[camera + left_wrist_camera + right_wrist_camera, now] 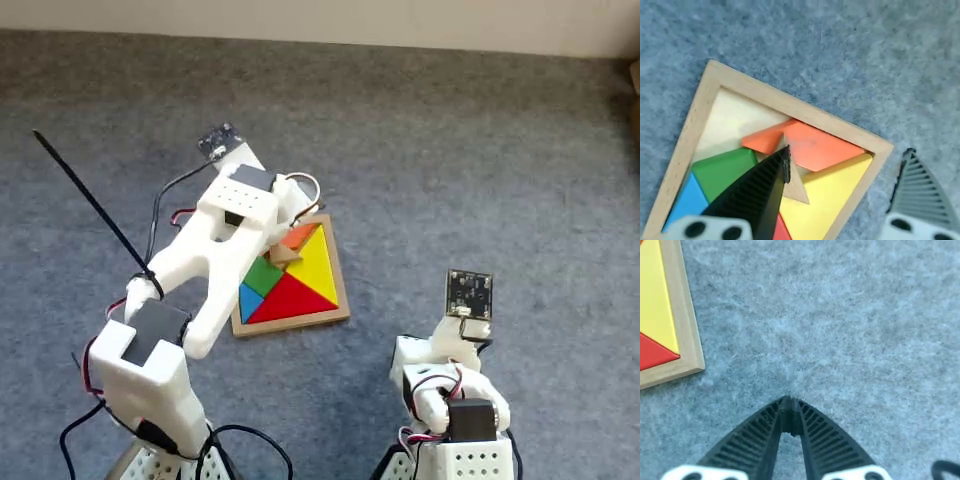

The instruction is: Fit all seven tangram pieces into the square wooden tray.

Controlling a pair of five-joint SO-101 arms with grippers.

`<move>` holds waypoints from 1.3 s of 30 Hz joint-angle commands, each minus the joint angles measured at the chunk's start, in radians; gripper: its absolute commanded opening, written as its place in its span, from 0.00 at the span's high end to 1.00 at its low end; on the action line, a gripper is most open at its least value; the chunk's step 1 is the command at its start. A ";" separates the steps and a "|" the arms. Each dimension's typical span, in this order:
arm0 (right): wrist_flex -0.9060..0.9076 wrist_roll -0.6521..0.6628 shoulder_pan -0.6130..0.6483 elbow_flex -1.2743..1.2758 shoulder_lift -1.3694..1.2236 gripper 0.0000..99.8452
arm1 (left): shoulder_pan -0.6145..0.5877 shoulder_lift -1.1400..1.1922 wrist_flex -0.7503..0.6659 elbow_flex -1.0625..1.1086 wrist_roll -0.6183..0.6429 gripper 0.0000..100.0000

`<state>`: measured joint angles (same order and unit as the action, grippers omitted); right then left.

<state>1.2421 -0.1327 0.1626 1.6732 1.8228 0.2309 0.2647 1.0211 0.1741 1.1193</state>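
Note:
The square wooden tray [300,322] lies on the grey carpet under my left arm [215,250]. In it sit a yellow triangle [313,265], a red triangle [290,299], a green piece [263,276], a blue piece [249,299] and orange pieces [812,147]. A small plain-wood triangle [796,189] lies between the green and yellow pieces. One corner of the tray floor [732,117] is bare. My left gripper [848,151] hovers open over the tray, its black finger [765,192] above the wood triangle. My right gripper [789,402] is shut and holds nothing, low over the carpet beside the tray's corner [682,330].
Grey carpet [480,170] spreads on all sides of the tray. A thin black rod [90,205] slants across the left side. Cables loop around both arm bases. The right arm [450,390] stays folded near the front edge.

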 commanded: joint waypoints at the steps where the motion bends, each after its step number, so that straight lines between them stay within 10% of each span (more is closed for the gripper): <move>1: 0.007 -0.008 -0.012 0.136 0.013 0.99 | -0.019 -0.015 0.021 -0.004 -0.006 0.68; 39: 0.007 -0.008 -0.012 0.136 0.013 0.99 | 0.091 -0.139 0.209 0.054 0.000 0.68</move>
<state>1.2421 -0.1327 0.1626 1.6732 1.8228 0.3046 0.1834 1.2635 0.2094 1.1193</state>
